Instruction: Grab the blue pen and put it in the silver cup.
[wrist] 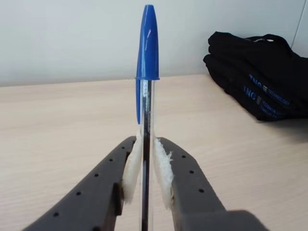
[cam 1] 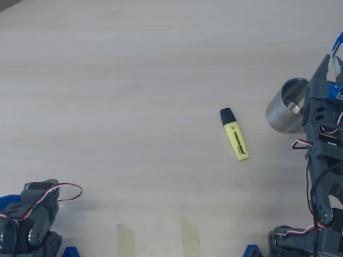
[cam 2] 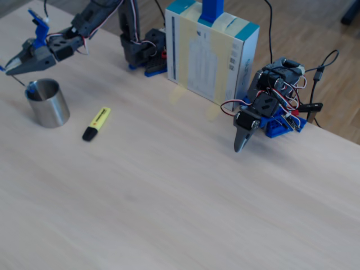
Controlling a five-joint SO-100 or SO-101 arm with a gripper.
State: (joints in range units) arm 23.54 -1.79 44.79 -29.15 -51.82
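My gripper [wrist: 147,161] is shut on the blue pen [wrist: 147,57], which stands between the white-padded fingers [wrist: 132,163] with its blue cap pointing away. In the overhead view the gripper [cam 1: 326,67] hangs over the right side of the silver cup [cam 1: 284,110], and the pen's cap [cam 1: 337,40] sticks out beyond it. In the fixed view the gripper [cam 2: 12,67] is above the cup [cam 2: 49,107], and the pen's blue lower end [cam 2: 32,87] is at the cup's rim. Whether it is inside the cup I cannot tell.
A yellow highlighter [cam 1: 235,135] with a black cap lies left of the cup in the overhead view [cam 2: 97,124]. A second arm [cam 2: 264,107] and a tall box [cam 2: 211,50] stand at the table's edge. A black bag [wrist: 260,72] lies beyond.
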